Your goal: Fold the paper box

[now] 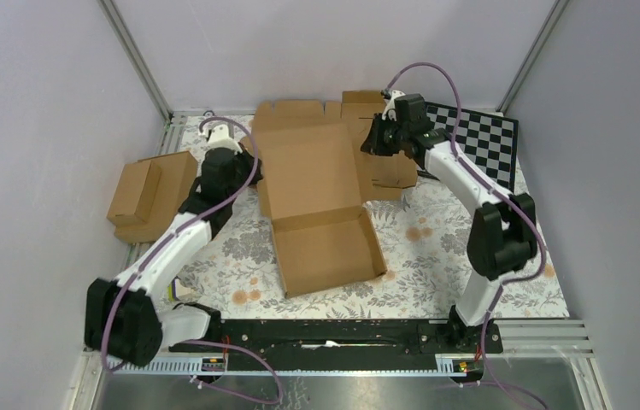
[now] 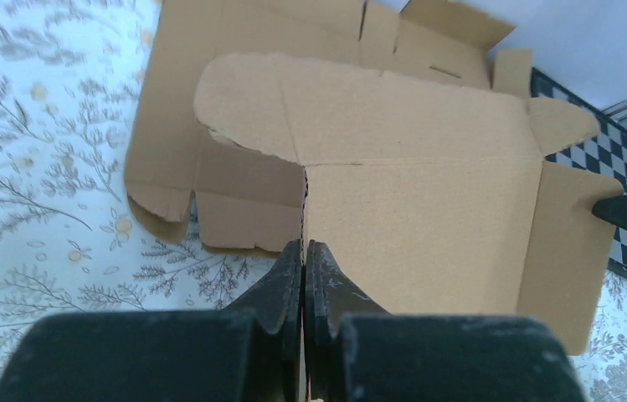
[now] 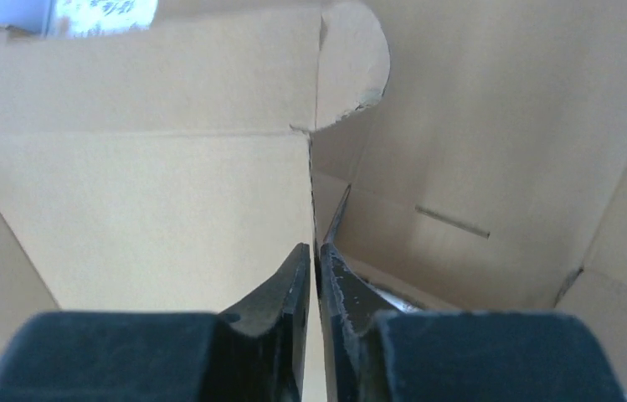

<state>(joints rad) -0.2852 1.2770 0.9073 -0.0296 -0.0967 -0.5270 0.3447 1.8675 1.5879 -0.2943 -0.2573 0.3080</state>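
Note:
The paper box (image 1: 329,256) lies open in the middle of the table, its shallow tray nearest the arms and its lid (image 1: 312,171) tilted up behind the tray. My left gripper (image 1: 254,166) is shut on the edge of the lid's left side flap, whose thin edge runs into the jaws in the left wrist view (image 2: 304,249). The lid panel (image 2: 418,226) spreads beyond it. My right gripper (image 1: 373,141) is opening at the lid's right side flap (image 3: 316,249), with the lid panel (image 3: 142,209) to its left.
A wider flat cardboard blank (image 1: 299,111) lies behind and under the lid and also shows in the left wrist view (image 2: 234,25). Two joined small brown boxes (image 1: 149,192) sit at the left. A checkerboard (image 1: 478,141) lies at the back right. The walls are close.

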